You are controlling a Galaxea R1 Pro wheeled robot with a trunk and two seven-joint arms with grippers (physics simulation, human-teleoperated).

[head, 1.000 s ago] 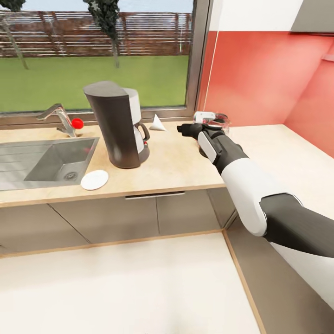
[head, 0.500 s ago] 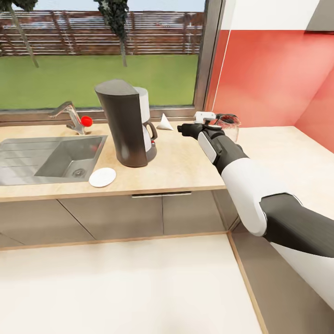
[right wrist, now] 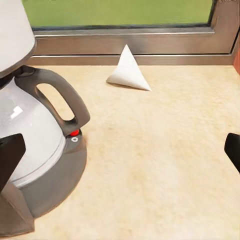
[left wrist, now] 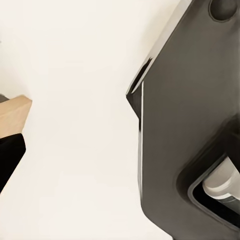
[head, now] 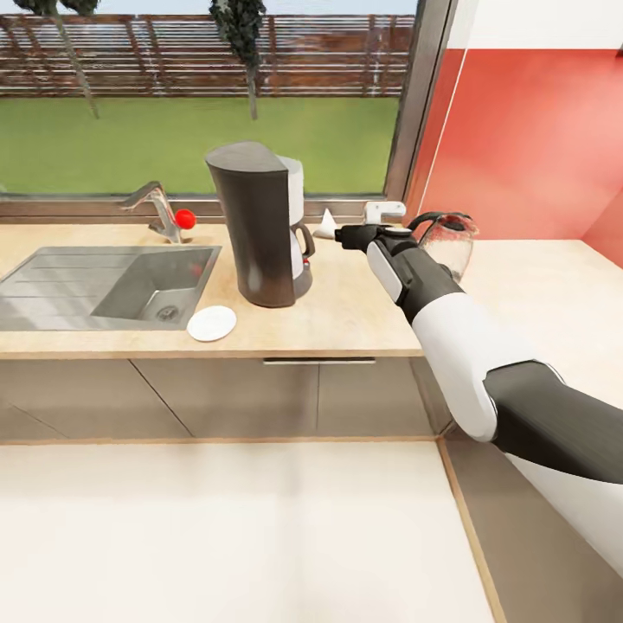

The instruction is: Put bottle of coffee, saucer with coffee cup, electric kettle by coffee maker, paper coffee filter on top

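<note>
My right gripper point(head: 346, 236) hangs over the counter point(head: 346, 311) with its jaws spread wide, holding and touching nothing. The filter point(right wrist: 128, 70) lies near the window, ahead of my fingers point(right wrist: 11, 152). The coffee maker point(head: 262, 227) stands beside it; the kettle point(head: 446, 242) is behind my wrist.

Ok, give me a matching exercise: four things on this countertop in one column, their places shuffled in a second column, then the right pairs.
Things:
1. saucer
2. paper coffee filter
3. electric kettle
4. coffee maker

Places:
A. by the window frame
B. near the red wall, beyond the right arm
C. at the counter's front edge, beside the sink
D. between sink and right gripper

Pairs: 1-C, 2-A, 3-B, 4-D
</note>
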